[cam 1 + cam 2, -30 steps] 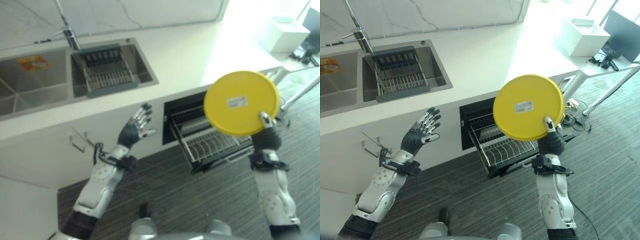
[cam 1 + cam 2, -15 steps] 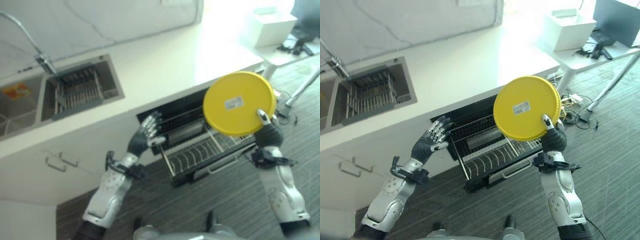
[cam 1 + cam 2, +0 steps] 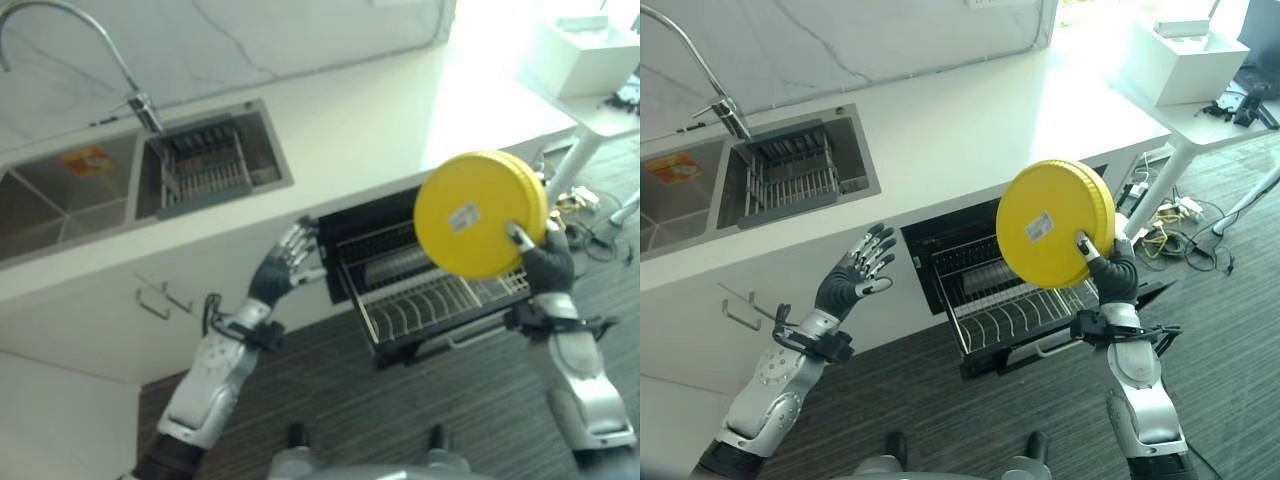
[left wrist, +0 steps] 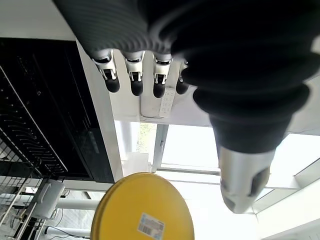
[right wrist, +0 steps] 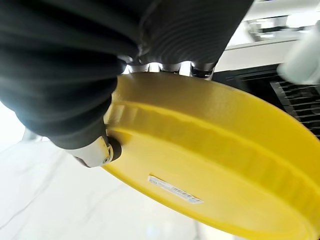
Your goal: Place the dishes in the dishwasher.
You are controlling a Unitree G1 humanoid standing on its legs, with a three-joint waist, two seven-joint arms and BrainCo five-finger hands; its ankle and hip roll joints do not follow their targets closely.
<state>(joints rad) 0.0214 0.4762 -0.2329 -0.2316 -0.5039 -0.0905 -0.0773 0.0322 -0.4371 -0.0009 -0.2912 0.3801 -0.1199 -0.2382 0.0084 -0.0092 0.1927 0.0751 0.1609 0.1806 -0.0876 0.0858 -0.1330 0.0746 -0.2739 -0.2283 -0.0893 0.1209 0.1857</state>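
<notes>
A yellow plate point(image 3: 1053, 223) is held up on edge above the pulled-out dishwasher rack point(image 3: 1015, 300).
The plate is round, so no long axis is seen; its labelled underside is turned toward the head camera and it is tilted slightly, its rim pinched at about 4 o'clock by the right hand point(image 3: 1110, 270), thumb on the underside and fingers curled behind the rim. The open dishwasher point(image 3: 345, 225) is set under the white counter point(image 3: 970, 130), with the wire rack drawn out below the plate. A sink point(image 3: 700, 195) with a drying basket point(image 3: 790, 175) and a tap point(image 3: 135, 95) lies at 10 o'clock. The left hand point(image 3: 852, 280) is raised at 9 o'clock of the rack, fingers spread wide and straight, nothing held or touched.
</notes>
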